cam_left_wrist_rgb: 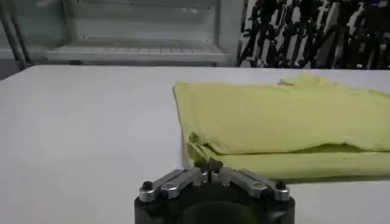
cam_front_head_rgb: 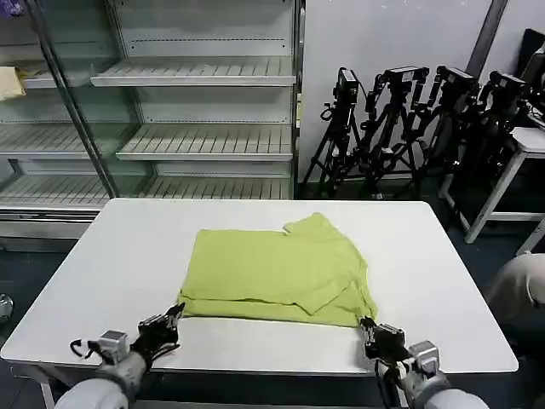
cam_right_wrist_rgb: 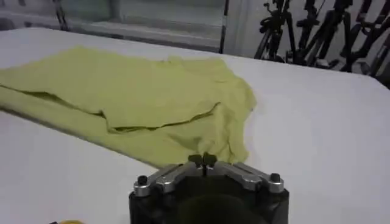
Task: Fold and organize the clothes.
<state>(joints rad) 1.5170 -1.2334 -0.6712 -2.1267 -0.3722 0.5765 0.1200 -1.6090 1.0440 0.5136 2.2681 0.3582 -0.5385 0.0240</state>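
The clothes are one lime yellow-green T-shirt [cam_front_head_rgb: 281, 271], lying partly folded in the middle of the white table [cam_front_head_rgb: 128, 256]. A sleeve sticks out at the back right and a lower layer shows along the near edge. My left gripper [cam_front_head_rgb: 176, 313] is at the shirt's near-left corner, fingers shut, with the tips [cam_left_wrist_rgb: 208, 164] meeting at the fabric edge of the T-shirt [cam_left_wrist_rgb: 274, 115]. The right gripper [cam_front_head_rgb: 368, 325] is at the near-right corner, also shut, its tips [cam_right_wrist_rgb: 203, 160] pinched where the bunched corner of the T-shirt [cam_right_wrist_rgb: 140, 91] comes down to them. The cloth lies low on the table.
Bare tabletop surrounds the shirt on all sides. Behind the table stands a glass-fronted shelf unit [cam_front_head_rgb: 196, 102]. Several black camera tripods [cam_front_head_rgb: 409, 119] stand at the back right, beside another white table [cam_front_head_rgb: 528, 145].
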